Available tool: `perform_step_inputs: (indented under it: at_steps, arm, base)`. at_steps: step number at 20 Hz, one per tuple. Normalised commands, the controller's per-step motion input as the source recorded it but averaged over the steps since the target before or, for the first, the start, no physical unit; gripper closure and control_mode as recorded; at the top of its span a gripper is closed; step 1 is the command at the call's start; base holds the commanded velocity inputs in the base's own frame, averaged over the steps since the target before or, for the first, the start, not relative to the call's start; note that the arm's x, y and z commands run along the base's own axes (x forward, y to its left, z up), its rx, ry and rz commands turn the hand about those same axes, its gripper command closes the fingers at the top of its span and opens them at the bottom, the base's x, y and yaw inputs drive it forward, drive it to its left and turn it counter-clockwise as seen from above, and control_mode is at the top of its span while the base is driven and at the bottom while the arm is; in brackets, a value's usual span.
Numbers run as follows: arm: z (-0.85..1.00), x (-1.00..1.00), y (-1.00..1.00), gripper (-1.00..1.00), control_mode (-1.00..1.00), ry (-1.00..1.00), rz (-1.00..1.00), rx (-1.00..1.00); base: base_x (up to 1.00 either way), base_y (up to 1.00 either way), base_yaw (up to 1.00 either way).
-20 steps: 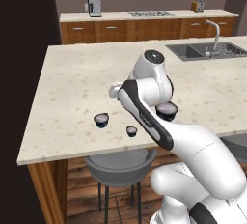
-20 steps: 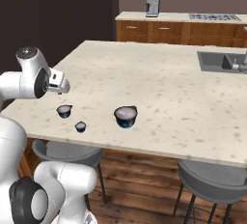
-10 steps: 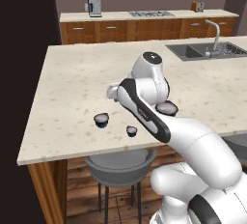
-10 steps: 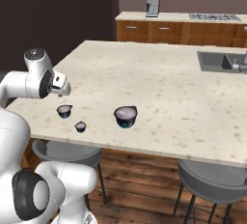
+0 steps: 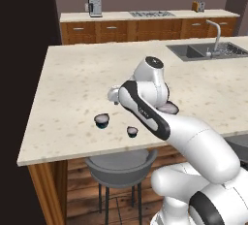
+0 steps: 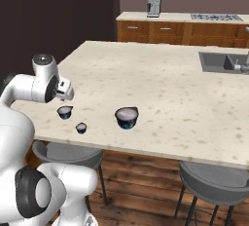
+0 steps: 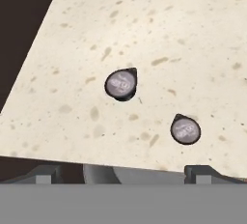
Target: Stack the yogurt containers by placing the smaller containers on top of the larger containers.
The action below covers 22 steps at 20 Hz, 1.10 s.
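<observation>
Three dark yogurt containers with pale tops stand near the front edge of the island counter (image 5: 72, 83). The widest, the larger container (image 6: 127, 117), is half hidden behind my arm in the left base view (image 5: 168, 107). The tiny smaller container (image 6: 81, 127) (image 5: 132, 131) (image 7: 185, 130) sits nearest the edge. A mid-sized cup (image 6: 64, 112) (image 5: 101, 120) (image 7: 121, 84) stands left of it. My gripper (image 6: 66, 93) (image 5: 114, 95) (image 7: 123, 172) hovers open well above the counter, holding nothing.
Grey stools (image 5: 118, 163) (image 6: 214, 181) are tucked under the counter's front edge. A sink (image 5: 203, 52) with a faucet sits at the island's far right. A coffee machine (image 5: 94, 5) stands on the back counter. A dark wall lies to the left.
My hand has come down a little and edged toward the cups. The three cups have not moved.
</observation>
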Motion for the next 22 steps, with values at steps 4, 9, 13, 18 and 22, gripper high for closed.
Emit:
perform_step_inputs:
  at_steps: [4, 9, 13, 18, 22]
  arm:
    - [-0.25, 0.07, 0.00, -1.00, -1.00, 0.00, 0.00, 0.05]
    - [-0.25, 0.10, 0.00, -1.00, -1.00, 0.00, 0.00, 0.05]
    - [-0.33, 0.20, 0.03, -1.00, -1.00, 0.04, 0.00, 0.04]
    - [-0.32, 0.25, 0.02, -1.00, -1.00, 0.09, 0.00, 0.02]
    - [-0.31, 0.27, 0.03, -1.00, -1.00, 0.07, 0.00, 0.02]
  base:
    - [0.00, 0.00, 0.00]
    - [0.00, 0.00, 0.00]
    - [0.00, 0.00, 0.00]
    - [0.00, 0.00, 0.00]
    - [0.00, 0.00, 0.00]
